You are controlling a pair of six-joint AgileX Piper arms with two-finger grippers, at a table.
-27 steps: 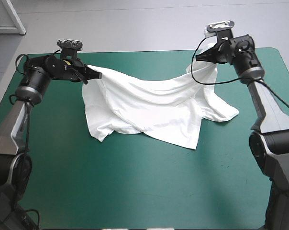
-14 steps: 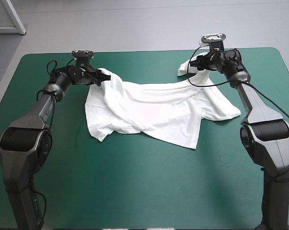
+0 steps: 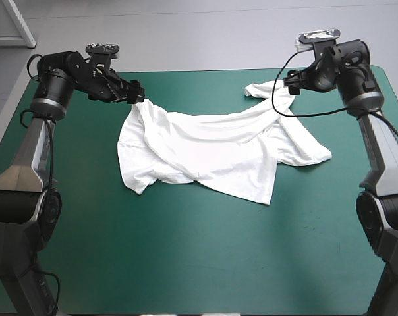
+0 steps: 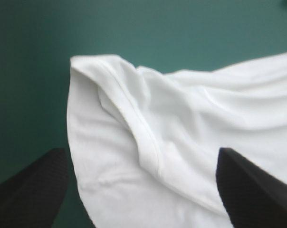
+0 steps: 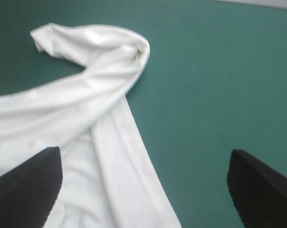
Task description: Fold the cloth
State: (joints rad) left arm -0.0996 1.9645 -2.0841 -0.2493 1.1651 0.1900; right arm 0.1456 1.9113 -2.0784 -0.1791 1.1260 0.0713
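The white T-shirt (image 3: 212, 148) lies loosely spread and wrinkled on the far half of the teal-green table. One corner bunches at the far left and a twisted sleeve end (image 3: 257, 89) points to the far right. My left gripper (image 3: 136, 93) hovers open well above the far-left corner, holding nothing. In the left wrist view the T-shirt's hemmed edge (image 4: 143, 133) lies under the left gripper (image 4: 141, 153). My right gripper (image 3: 290, 84) hangs open beside the sleeve end. The right wrist view shows the T-shirt (image 5: 86, 90) ahead of and under the right gripper (image 5: 144, 151).
The table's far edge (image 3: 199, 70) runs close behind both grippers. A wide stretch of teal-green cover (image 3: 199, 263) lies between the T-shirt and the near edge.
Both grippers have opened and let go of the T-shirt's far corners, which dropped onto the table. Both arms have drawn up and outward from the T-shirt.
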